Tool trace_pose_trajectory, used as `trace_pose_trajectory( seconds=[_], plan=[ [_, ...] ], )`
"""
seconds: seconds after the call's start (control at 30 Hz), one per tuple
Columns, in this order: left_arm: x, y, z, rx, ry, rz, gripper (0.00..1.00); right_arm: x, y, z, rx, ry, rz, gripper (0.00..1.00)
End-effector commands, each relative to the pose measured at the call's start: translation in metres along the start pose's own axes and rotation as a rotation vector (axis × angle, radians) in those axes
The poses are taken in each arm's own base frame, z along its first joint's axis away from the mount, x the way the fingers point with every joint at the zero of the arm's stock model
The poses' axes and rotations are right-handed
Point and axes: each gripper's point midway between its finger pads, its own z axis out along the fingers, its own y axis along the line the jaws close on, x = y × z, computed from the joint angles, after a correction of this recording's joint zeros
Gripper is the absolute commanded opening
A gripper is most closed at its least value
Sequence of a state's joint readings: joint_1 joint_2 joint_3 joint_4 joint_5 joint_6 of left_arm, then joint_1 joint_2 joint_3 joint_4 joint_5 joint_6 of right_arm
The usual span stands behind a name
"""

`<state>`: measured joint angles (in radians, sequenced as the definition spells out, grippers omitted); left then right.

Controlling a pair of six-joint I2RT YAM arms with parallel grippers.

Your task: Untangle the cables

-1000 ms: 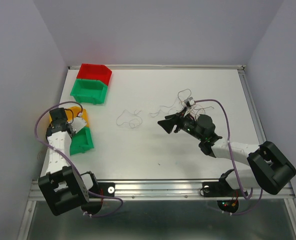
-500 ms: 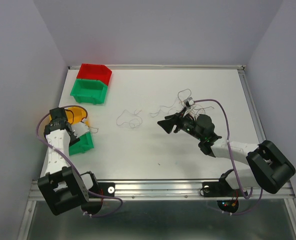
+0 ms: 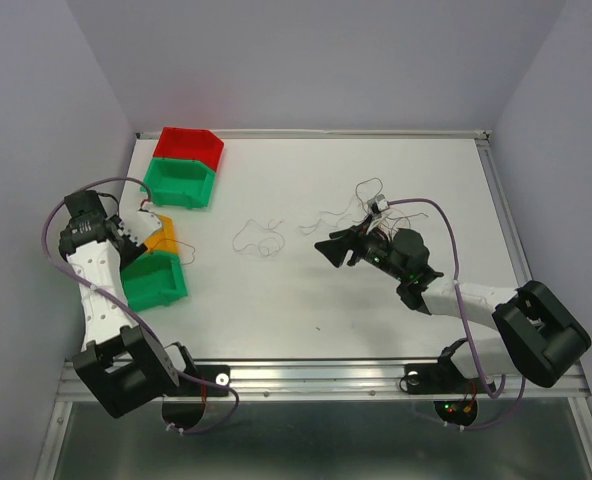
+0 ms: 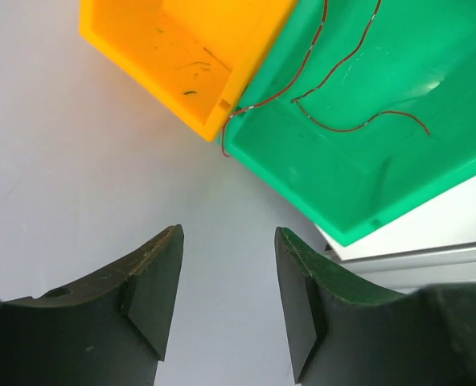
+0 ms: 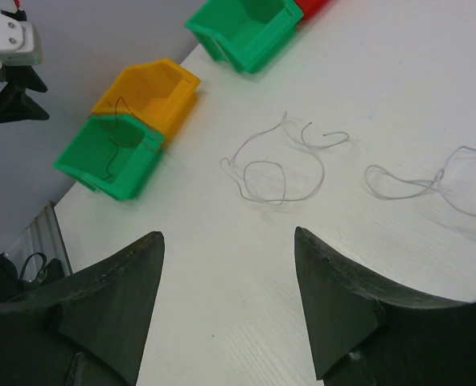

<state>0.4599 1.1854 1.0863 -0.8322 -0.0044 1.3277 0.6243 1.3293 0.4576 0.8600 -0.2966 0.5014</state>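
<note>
A thin red cable (image 4: 342, 121) lies inside the near green bin (image 4: 431, 72), one end draped over its rim beside the orange bin (image 4: 182, 56). My left gripper (image 4: 228, 233) is open and empty, raised to the left of both bins (image 3: 141, 225). Two whitish-grey cables lie loose mid-table: a looped one (image 3: 256, 238) (image 5: 274, 173) and another (image 3: 326, 220) (image 5: 431, 185). A small tangle of cables (image 3: 369, 200) sits behind my right arm. My right gripper (image 3: 331, 247) (image 5: 228, 235) is open with nothing in it, well above the table short of the looped cable.
A red bin (image 3: 189, 145) and a second green bin (image 3: 179, 182) stand at the back left. The orange bin (image 3: 161, 235) and near green bin (image 3: 154, 280) sit by the left edge. A metal rail (image 3: 316, 375) runs along the front.
My left gripper has opened and drawn back up and to the left, away from the orange and green bins, leaving the red cable in the green bin. The right arm has not moved.
</note>
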Motion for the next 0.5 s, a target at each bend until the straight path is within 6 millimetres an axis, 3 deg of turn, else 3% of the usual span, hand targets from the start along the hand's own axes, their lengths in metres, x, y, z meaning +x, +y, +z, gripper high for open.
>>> trace_pose_trajectory(
  seconds=[0.0,0.1,0.2,0.3,0.47],
  plan=[
    [-0.002,-0.008,0.011,0.017,-0.073,-0.1,0.61,-0.027,0.022,0.009,-0.068,-0.062,-0.027,0.71],
    [-0.001,-0.016,0.022,0.068,-0.106,-0.111,0.6,-0.027,0.021,0.009,-0.062,-0.062,-0.029,0.71],
    [-0.001,-0.019,0.031,0.083,-0.128,-0.101,0.49,-0.024,0.018,0.01,-0.055,-0.056,-0.028,0.71],
    [-0.003,-0.024,0.039,0.079,-0.15,-0.084,0.49,-0.023,0.017,0.011,-0.052,-0.051,-0.027,0.71],
    [-0.015,-0.01,0.037,0.048,-0.21,-0.083,0.46,-0.023,0.017,0.01,-0.053,-0.05,-0.027,0.71]
  ],
)
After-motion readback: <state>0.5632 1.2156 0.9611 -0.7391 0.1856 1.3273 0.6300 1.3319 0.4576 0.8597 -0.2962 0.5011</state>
